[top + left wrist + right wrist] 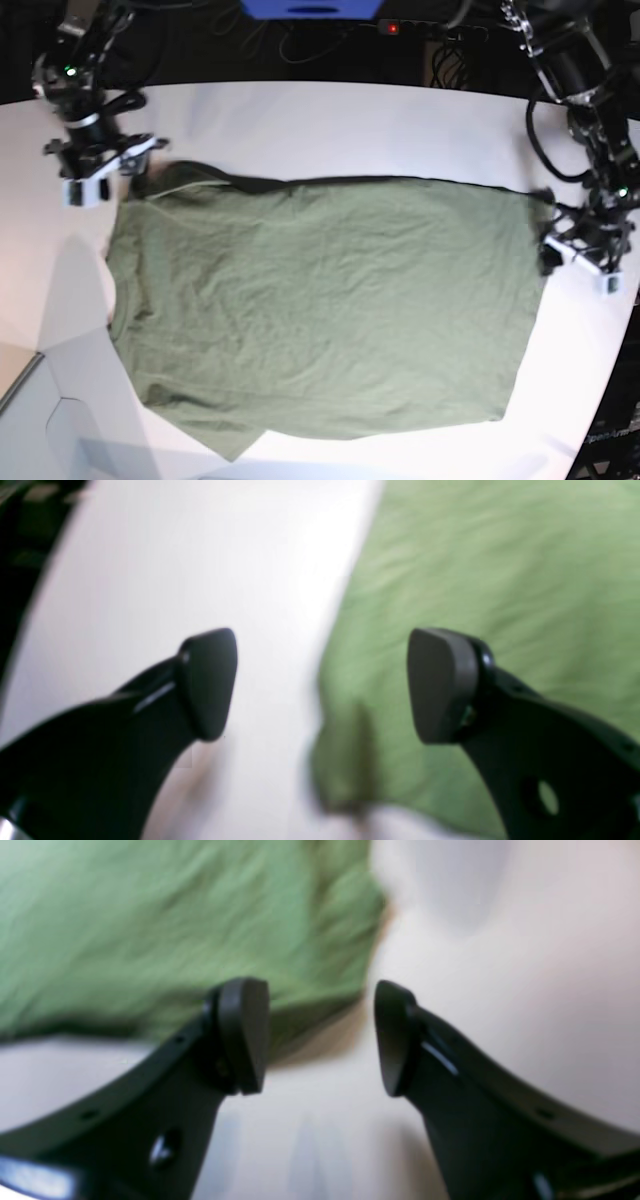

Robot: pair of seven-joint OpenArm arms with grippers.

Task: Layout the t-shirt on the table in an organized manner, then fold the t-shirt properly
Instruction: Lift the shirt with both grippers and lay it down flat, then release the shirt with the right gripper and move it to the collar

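Note:
The olive-green t-shirt (320,300) lies spread flat on the white table (330,130), with a dark edge along its far side. My left gripper (322,685) is open well above the shirt's (490,580) edge, nothing between its fingers (440,685); in the base view the left gripper (572,250) is at the shirt's right edge. My right gripper (320,1037) is open too, empty, beside a corner of the shirt (150,925), with bare table (500,965) under it. In the base view the right gripper (108,175) hangs over the shirt's far left corner.
Behind the table's curved far edge are a blue object (310,8), cables and a power strip with a red light (392,27). A pale grey panel (50,420) sits at the near left corner. The dark floor (20,555) shows past the table edge.

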